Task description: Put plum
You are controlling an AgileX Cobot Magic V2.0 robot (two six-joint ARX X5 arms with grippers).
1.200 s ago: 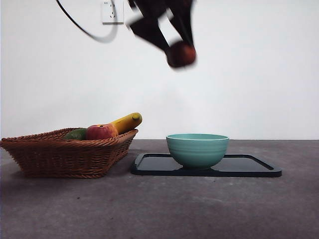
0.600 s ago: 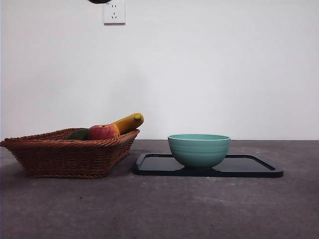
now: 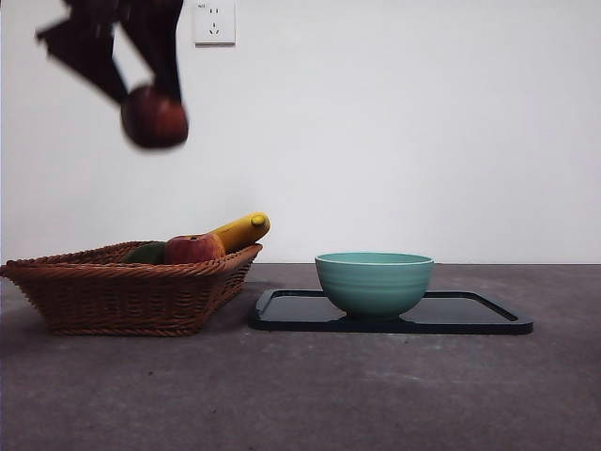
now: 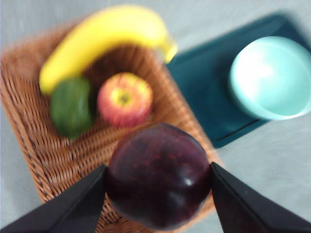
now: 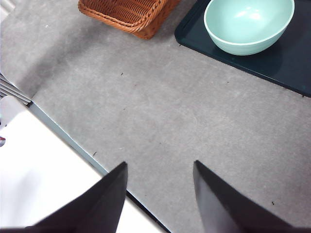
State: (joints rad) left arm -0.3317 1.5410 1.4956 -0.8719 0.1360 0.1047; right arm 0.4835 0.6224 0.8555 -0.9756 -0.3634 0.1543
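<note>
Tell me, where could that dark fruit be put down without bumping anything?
The teal ceramic bowl is empty, and the black flat tray has bare strips beside it. Grey tabletop in front is open. The woven wicker basket is crowded at one end by the yellow banana, red-yellow apple and green fruit. The left gripper holds the maroon plum above the basket.

Even bright light, plum (image 4: 158, 180) blurred (motion)

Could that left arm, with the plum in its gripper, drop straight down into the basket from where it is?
Probably yes. The left gripper holds the plum high above the basket, nothing between them; the apple, banana and green fruit leave bare wicker.
</note>
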